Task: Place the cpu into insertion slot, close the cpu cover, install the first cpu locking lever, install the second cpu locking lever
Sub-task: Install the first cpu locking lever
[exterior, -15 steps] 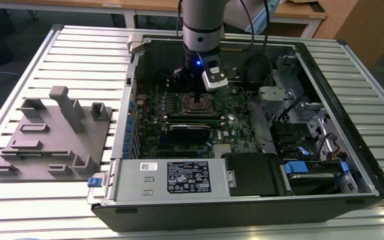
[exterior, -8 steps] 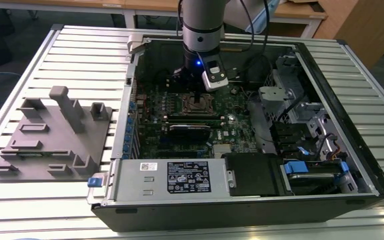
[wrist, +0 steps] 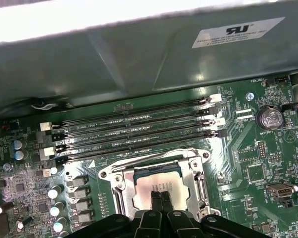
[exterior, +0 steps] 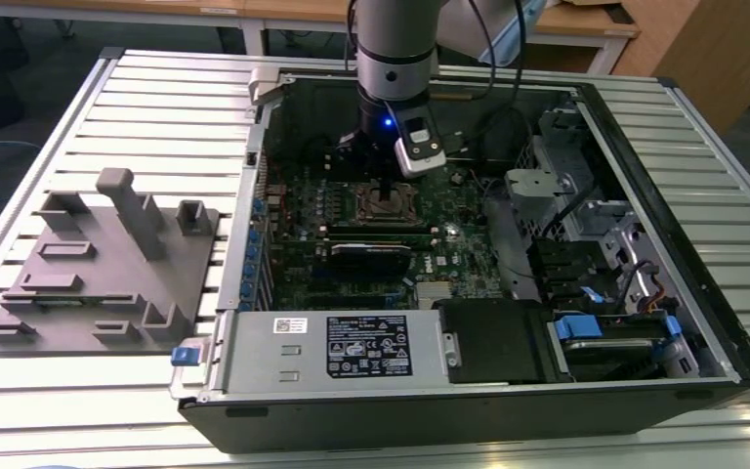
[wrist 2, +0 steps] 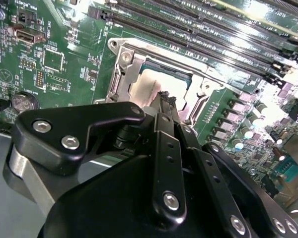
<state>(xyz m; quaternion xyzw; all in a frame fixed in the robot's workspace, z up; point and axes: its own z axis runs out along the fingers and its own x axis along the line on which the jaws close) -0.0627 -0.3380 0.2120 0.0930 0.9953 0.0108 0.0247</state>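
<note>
The cpu (wrist: 156, 182) lies flat in the insertion slot (wrist: 137, 175), its grey top smeared with pale paste (wrist 2: 148, 85). The brownish-silver cpu cover (wrist: 194, 173) lies flat around it, framing the chip through its window (wrist 2: 120, 69). A thin metal lever (wrist: 139, 160) runs along one edge of the cover. My gripper (wrist: 160, 196) hangs straight over the chip with its two black fingers (wrist 2: 165, 101) together, shut on nothing, the tips at or just above the chip's top. In the exterior view the gripper (exterior: 386, 188) stands over the socket (exterior: 389, 207) inside the open case.
Several long memory slots (wrist: 134, 133) run beside the socket, with the case wall (wrist: 139, 59) behind them. A black expansion card (exterior: 372, 252) and the power supply (exterior: 349, 347) lie nearer the case front. A grey fixture (exterior: 102, 264) stands on the slatted table at the exterior view's left.
</note>
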